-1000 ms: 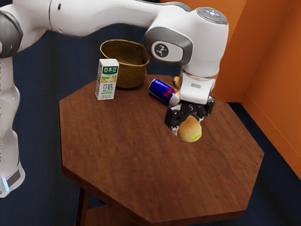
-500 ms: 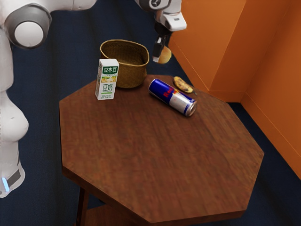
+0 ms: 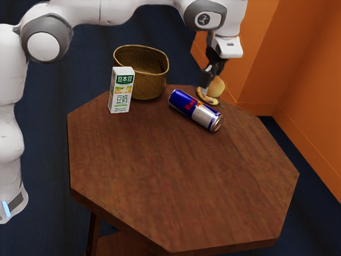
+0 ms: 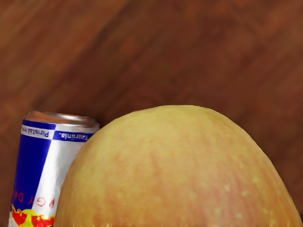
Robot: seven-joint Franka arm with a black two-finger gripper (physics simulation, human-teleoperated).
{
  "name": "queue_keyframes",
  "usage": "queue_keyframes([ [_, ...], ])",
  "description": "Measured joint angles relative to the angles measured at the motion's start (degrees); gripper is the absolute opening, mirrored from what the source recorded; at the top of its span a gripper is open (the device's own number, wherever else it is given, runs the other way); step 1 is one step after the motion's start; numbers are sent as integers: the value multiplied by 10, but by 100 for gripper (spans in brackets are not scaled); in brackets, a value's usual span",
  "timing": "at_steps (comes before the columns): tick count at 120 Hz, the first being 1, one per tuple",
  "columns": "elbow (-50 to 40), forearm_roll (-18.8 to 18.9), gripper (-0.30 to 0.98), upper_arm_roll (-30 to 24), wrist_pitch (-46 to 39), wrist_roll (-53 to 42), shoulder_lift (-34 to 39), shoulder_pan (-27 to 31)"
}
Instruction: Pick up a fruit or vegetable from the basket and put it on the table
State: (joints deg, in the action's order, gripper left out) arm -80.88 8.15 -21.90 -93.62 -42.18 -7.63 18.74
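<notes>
Starting at the exterior view's left, rising beside the table with the white arm, then reaching across above its far side. Next, seeing the milk carton upright near the far-left edge, just beside the basket and partly in front of it. Can see into the basket's open mouth, rim curving well above the wood, close to the table's far edge.

Past the basket, leaving only a narrow strip of wood before the can, lying on its side and slanting toward the near right. From the can, can follow broad brown wood toward the near edge and the right-hand corner, with wide room for sideways movement there.

Farther right, gripping the apple in the closed fingers, beyond the can and over the far-right part of the table, near its edge. Overlapping the apple in view, finding the banana at that edge; cannot tell about contact. In the wrist view, seeing the apple large beside the can's end, with wood beyond both. Behind the far-right edge, meeting the orange wall.
</notes>
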Motion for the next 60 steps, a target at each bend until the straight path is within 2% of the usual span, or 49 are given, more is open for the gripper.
queue_keyframes([
  [22, -39, -6, 28, -1, -10, 2, 24, -3],
  [32, -40, -7, 47, -1, -11, 2, 23, 0],
  [60, -40, -12, 64, -1, -10, 2, 24, -1],
])
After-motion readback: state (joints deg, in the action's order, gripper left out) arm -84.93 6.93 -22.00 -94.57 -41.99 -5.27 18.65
